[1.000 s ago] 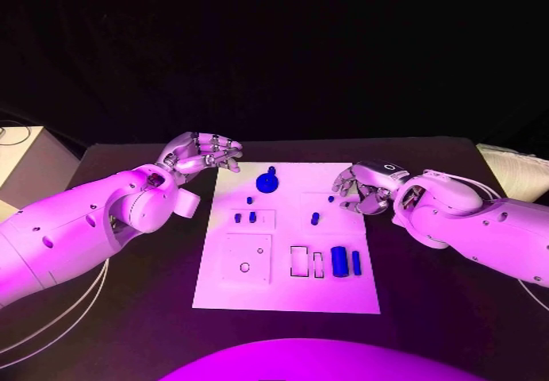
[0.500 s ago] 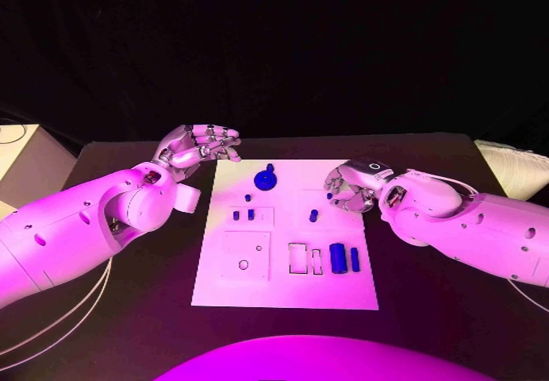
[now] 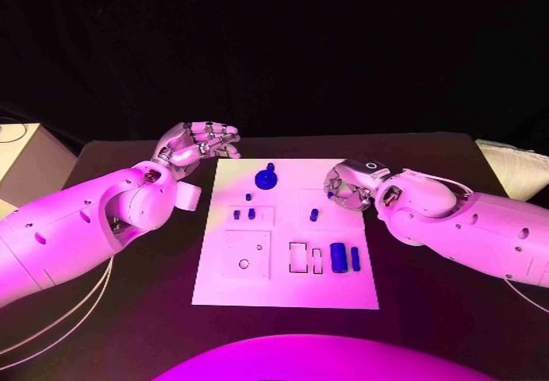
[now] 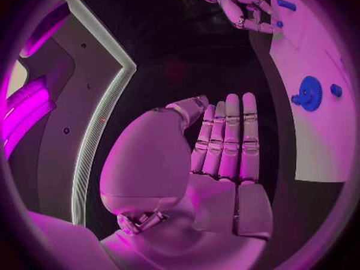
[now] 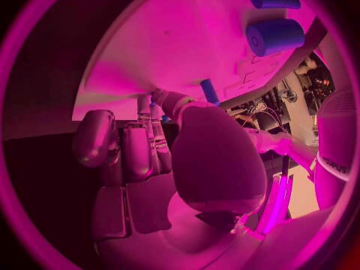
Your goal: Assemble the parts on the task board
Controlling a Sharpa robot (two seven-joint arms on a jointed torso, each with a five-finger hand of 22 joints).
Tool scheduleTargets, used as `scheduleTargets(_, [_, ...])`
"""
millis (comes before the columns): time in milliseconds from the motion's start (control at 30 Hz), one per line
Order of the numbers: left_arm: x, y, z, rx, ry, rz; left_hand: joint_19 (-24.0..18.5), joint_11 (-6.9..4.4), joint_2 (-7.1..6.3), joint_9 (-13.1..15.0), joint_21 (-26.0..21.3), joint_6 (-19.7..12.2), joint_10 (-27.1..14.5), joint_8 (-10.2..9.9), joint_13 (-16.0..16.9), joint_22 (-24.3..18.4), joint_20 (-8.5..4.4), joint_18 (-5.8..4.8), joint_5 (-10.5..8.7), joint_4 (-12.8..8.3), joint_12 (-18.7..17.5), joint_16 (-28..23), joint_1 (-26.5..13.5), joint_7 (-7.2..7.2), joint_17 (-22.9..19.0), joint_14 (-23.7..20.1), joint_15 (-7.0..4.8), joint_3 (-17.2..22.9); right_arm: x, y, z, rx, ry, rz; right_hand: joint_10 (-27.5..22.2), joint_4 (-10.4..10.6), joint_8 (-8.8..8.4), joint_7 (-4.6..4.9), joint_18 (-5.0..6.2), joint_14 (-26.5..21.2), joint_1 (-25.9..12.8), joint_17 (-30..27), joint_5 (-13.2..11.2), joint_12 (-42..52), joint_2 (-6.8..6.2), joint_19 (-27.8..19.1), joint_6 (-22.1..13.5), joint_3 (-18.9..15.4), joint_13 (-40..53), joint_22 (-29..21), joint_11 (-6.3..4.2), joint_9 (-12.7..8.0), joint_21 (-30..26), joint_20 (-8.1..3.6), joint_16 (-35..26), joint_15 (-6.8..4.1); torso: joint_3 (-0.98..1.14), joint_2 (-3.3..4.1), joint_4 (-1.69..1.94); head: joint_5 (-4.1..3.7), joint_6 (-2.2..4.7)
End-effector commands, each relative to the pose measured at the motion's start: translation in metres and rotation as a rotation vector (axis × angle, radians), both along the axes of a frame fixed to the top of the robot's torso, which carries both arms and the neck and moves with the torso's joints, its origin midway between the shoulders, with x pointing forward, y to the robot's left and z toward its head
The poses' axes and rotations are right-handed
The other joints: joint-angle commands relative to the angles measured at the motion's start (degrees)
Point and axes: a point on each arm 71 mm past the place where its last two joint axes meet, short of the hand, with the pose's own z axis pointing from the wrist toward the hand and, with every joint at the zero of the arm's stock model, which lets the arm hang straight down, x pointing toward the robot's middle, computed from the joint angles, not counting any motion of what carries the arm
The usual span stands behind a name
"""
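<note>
Left robot hand (image 3: 201,143) raised off the task board's (image 3: 286,282) far-left corner, at about 10 o'clock from board centre; in the left wrist view its fingers (image 4: 228,138) lie straight and side by side, palm flat, holding nothing. Right robot hand (image 3: 349,188) sits over the board's right edge, at about 2 o'clock from centre, fingers curled in; the right wrist view shows a small blue peg (image 5: 209,92) sticking out between thumb and fingers, but it doesn't hold that part yet, long axis pointing away from the palm toward the board. Blue gear (image 3: 266,180) with a knob lies flat at 12 o'clock on the board, between both hands, nearer the left. Big blue cylinder (image 3: 339,258) and a thinner blue bar (image 3: 355,258) lie side by side at 4 o'clock, long axes running near-to-far, beside 2 outlined slots. Board rests on the black tabletop (image 3: 435,159).
</note>
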Motion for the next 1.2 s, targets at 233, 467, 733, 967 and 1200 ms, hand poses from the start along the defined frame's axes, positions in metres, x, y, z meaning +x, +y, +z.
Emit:
scheduleTargets(233, [-0.0004,-0.0028,0.0023,-0.008,-0.023,-0.001,0.2,0.01,0.68,-0.1,1.2,0.5,0.8,-0.2,0.0,0.8,-0.38,0.57,0.10,-1.3,-0.7,-0.5,1.2,0.04,0.3,0.8,-0.13,-0.1,-0.0023,0.0020,-0.0121,-0.071,0.062,0.011,2.6,-1.9,1.23,-0.23,-1.37,2.9,0.2,-0.1,2.0,0.2,1.15,2.0,2.0,1.5,0.4,3.7,-0.37,1.0,5.3,-0.54,0.9,-0.68,0.05,0.01,-0.05,0.01,-0.22])
scheduleTargets(467, [0.0002,-0.0009,0.0015,0.018,-0.023,0.021,-1.7,0.21,1.30,-0.6,4.2,0.8,0.9,-0.6,0.0,3.1,-0.87,0.21,0.33,-3.9,-1.6,-1.7,2.7,0.36,0.3,0.7,-0.17,0.3,-0.0029,0.0025,-0.0144,-0.075,0.068,0.010,2.7,-2.1,1.18,-0.26,-1.42,2.8,-0.6,-0.5,2.6,-0.3,0.72,1.9,1.9,1.4,0.5,4.1,-0.33,1.2,5.7,-0.57,0.7,-0.66,0.05,-0.02,-0.06,-0.04,-0.47])
scheduleTargets(733, [0.0008,0.0007,0.0010,0.028,-0.021,0.036,-6.0,0.56,1.74,-1.5,9.3,1.0,0.7,-1.6,-0.1,7.2,-0.97,-0.20,0.54,-6.5,-2.8,-3.2,2.1,0.70,0.5,0.8,0.10,1.3,-0.0032,0.0022,-0.0150,-0.088,0.066,-0.002,2.6,-1.9,0.96,-0.28,-1.48,2.7,-2.1,-0.6,3.8,-1.1,0.53,1.8,1.5,1.5,0.4,4.5,-0.23,1.4,6.1,-0.48,1.0,-0.56,0.05,0.00,-0.01,-0.08,-0.59])
scheduleTargets(967, [0.0008,0.0001,0.0007,0.028,-0.019,0.034,-6.9,0.75,1.75,-1.7,9.9,0.8,0.2,-1.8,-0.1,7.8,-0.84,-0.25,0.60,-7.0,-3.0,-3.4,2.0,0.88,0.5,0.4,0.27,1.6,-0.0043,0.0050,-0.0129,-0.081,0.040,-0.003,3.6,-1.5,1.38,-0.63,-1.74,2.9,-4.7,0.0,9.5,-2.2,0.02,1.9,1.8,1.9,0.6,6.1,-0.41,2.2,8.1,-0.49,2.3,-0.69,0.05,-0.02,-0.05,-0.16,-0.63])
scheduleTargets(1200, [0.0010,-0.0007,0.0005,0.025,-0.019,0.029,-7.5,0.87,1.86,-1.8,10.3,0.7,-0.1,-1.9,-0.1,8.2,-0.69,-0.27,0.69,-7.2,-3.1,-3.4,1.6,0.96,0.5,0.1,0.42,1.9,-0.0063,0.0061,-0.0071,0.008,0.005,0.000,5.0,-2.6,2.08,-0.68,-2.17,2.9,-5.1,0.4,15.3,-2.8,0.38,2.3,2.0,3.1,0.9,8.0,-0.58,3.3,10.8,-0.64,3.2,-0.87,0.08,-0.01,-0.04,-0.45,-0.56])
